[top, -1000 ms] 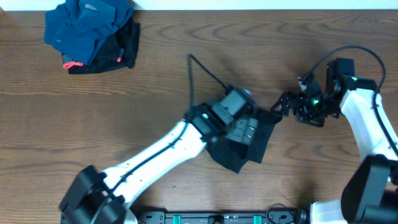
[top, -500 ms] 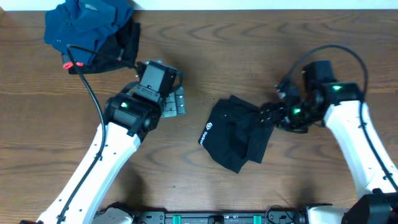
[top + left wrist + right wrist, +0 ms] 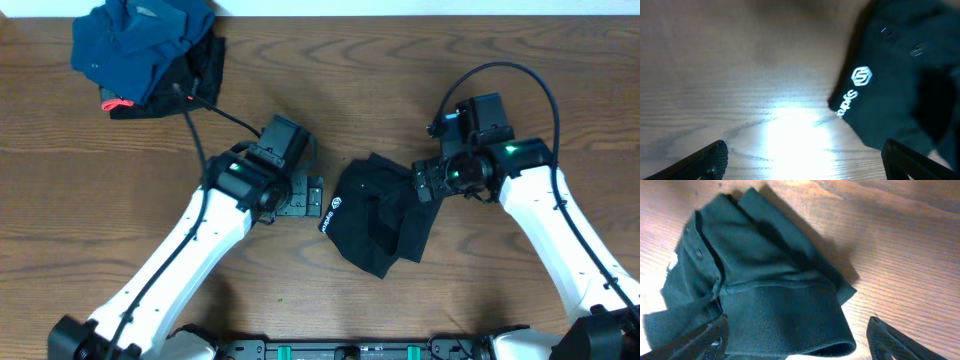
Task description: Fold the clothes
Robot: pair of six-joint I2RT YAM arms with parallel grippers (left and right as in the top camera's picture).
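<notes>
The clothes (image 3: 380, 222) lie as a folded black bundle at the table's middle, with a white logo (image 3: 336, 204) on the left edge. In the left wrist view the clothes (image 3: 900, 75) fill the upper right, and the logo (image 3: 861, 76) and lettering face me. My left gripper (image 3: 316, 196) stands open just left of the bundle, over bare wood (image 3: 802, 161). My right gripper (image 3: 424, 183) is open at the bundle's upper right corner. In the right wrist view a thick folded edge of the clothes (image 3: 765, 295) lies between the wide jaws of the right gripper (image 3: 797, 339).
A dark blue garment (image 3: 140, 42) is heaped on a small black piece with red-pink tags (image 3: 196, 84) at the back left corner. The left arm's cable (image 3: 215, 112) arcs over the table toward that heap.
The left arm swung off the clothes toward the back left, then came back beside their left edge. The right gripper moved left over the clothes' right corner, and its jaws narrowed a little.
</notes>
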